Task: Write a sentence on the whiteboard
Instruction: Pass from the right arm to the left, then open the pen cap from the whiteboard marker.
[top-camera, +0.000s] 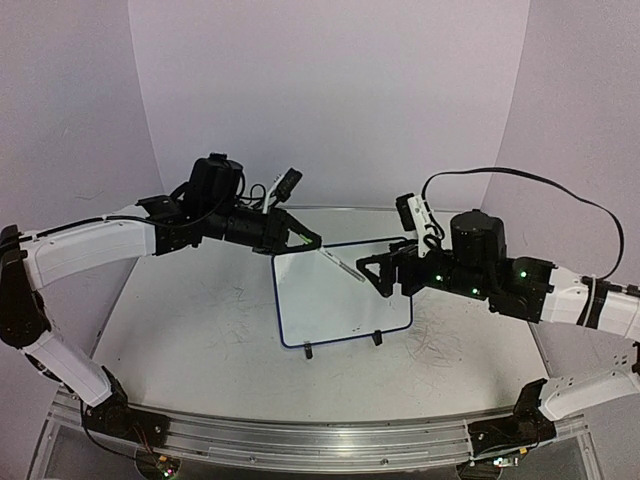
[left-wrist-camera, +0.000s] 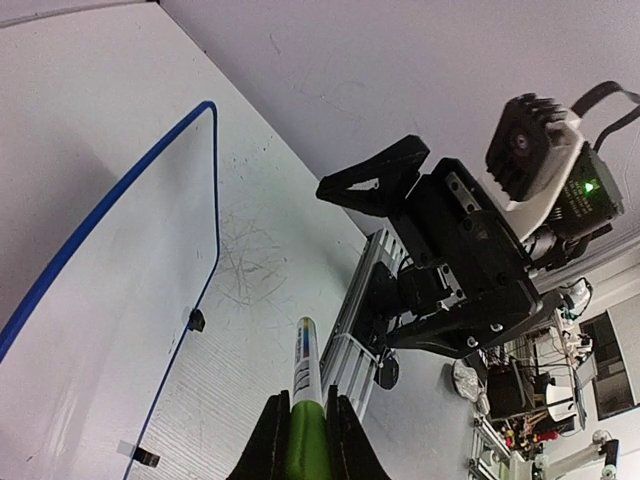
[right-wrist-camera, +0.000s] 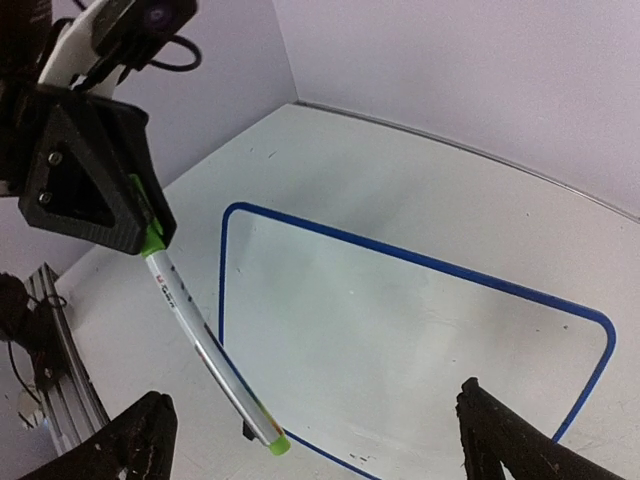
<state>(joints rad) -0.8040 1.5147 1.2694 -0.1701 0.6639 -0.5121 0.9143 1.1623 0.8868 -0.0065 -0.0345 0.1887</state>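
Note:
The whiteboard (top-camera: 335, 300) stands on its two black feet mid-table, white with a thin blue rim; it also shows in the wrist views (left-wrist-camera: 90, 300) (right-wrist-camera: 400, 330). Its face is blank, and no sentence shows on it. My left gripper (top-camera: 311, 240) (left-wrist-camera: 305, 410) is shut on the green end of a white marker (top-camera: 340, 263) (left-wrist-camera: 307, 370) (right-wrist-camera: 205, 345), held above the board's upper left part. My right gripper (top-camera: 375, 272) (right-wrist-camera: 315, 420) is open, with its fingers spread wide on either side of the marker's free green tip and not touching it.
Faint grey scribble marks (top-camera: 440, 340) cover the white tabletop to the right of the board. An aluminium rail (top-camera: 320, 440) runs along the near edge. Pale walls close in the back and both sides.

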